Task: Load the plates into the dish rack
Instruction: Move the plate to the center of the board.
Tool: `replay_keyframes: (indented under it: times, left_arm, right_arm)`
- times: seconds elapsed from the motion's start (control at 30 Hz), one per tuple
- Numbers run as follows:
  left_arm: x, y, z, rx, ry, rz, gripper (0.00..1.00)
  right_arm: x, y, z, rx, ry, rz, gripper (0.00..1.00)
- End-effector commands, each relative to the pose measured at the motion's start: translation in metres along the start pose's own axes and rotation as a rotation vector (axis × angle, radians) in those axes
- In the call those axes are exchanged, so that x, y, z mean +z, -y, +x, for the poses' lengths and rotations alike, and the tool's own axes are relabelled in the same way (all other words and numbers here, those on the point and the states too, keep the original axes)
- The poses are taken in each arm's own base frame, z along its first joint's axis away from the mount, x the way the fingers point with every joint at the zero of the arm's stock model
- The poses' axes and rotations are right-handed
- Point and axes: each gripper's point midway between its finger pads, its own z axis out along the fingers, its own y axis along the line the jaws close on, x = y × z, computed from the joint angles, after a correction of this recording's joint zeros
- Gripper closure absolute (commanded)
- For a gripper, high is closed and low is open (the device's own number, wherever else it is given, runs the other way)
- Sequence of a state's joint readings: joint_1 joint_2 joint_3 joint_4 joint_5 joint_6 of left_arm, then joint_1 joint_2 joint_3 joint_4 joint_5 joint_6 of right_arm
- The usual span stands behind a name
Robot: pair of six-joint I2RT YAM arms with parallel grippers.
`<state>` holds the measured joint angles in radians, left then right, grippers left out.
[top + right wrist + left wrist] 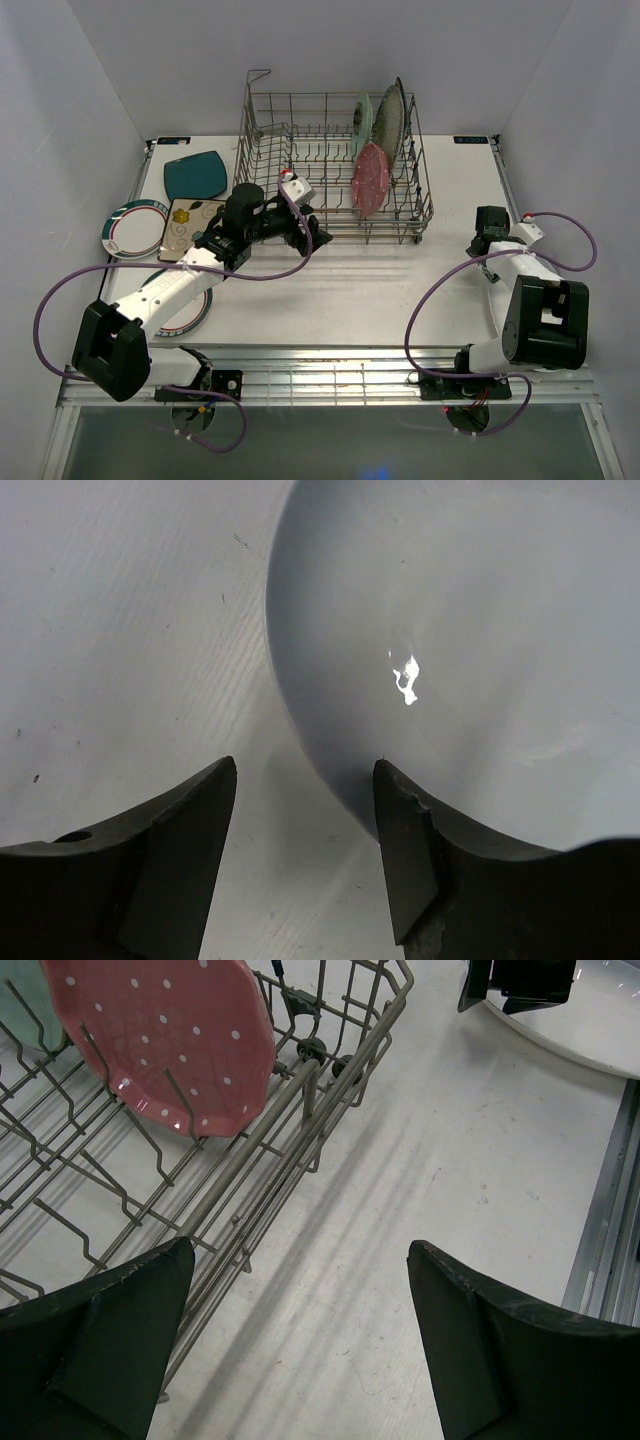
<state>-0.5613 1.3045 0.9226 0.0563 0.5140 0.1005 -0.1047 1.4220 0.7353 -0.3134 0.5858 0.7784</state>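
The grey wire dish rack (262, 140) stands at the back centre. A pink dotted plate (369, 180), a mint green plate (362, 120) and a speckled silver plate (390, 115) stand on edge in it. My left gripper (312, 235) hovers open and empty by the rack's front-left side, looking at the pink plate (165, 1035) and the rack wall (300, 1110). My right gripper (305, 765) is low over the table, open, with the rim of the big white plate (470, 630) running between its jaws and one fingertip (400, 810) over the rim.
On the left lie a teal square plate (195, 175), a floral square plate (190, 225) and a white rimmed round plate (130, 228). Another rimmed round plate (192, 310) sits partly under the left arm. Purple cables loop beside both arms.
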Motion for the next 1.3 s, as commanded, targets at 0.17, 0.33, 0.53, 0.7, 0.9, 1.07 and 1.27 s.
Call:
replay_keyframes:
  times: [0.17, 0.33, 0.53, 0.7, 0.9, 1.07, 1.27]
  left_arm:
    - [-0.005, 0.008, -0.010, 0.029, 0.026, 0.029, 0.02]
    - [-0.005, 0.009, -0.010, 0.029, 0.026, 0.034, 0.02]
    - [-0.004, 0.009, -0.009, 0.029, 0.024, 0.037, 0.02]
    - [-0.003, 0.009, -0.008, 0.022, 0.021, 0.044, 0.02]
    - [-0.005, 0.009, -0.010, 0.029, 0.025, 0.037, 0.02]
    - [-0.006, 0.010, -0.012, 0.034, 0.031, 0.037, 0.02]
    - [-0.010, 0.011, -0.017, 0.044, 0.042, 0.034, 0.02]
  right_arm:
    - [-0.002, 0.020, -0.002, 0.007, 0.023, 0.098, 0.43]
    - [-0.008, 0.036, -0.005, -0.003, 0.040, 0.186, 0.45]
    - [0.001, 0.040, 0.007, -0.056, -0.005, 0.233, 0.52]
    - [0.004, 0.035, 0.012, -0.080, -0.024, 0.226, 0.63]
    - [-0.004, 0.034, 0.010, -0.082, -0.007, 0.216, 0.82]
    - [-0.015, 0.026, 0.007, -0.101, 0.017, 0.190, 0.84]
    - [-0.031, -0.005, 0.014, -0.157, 0.025, 0.082, 0.92]
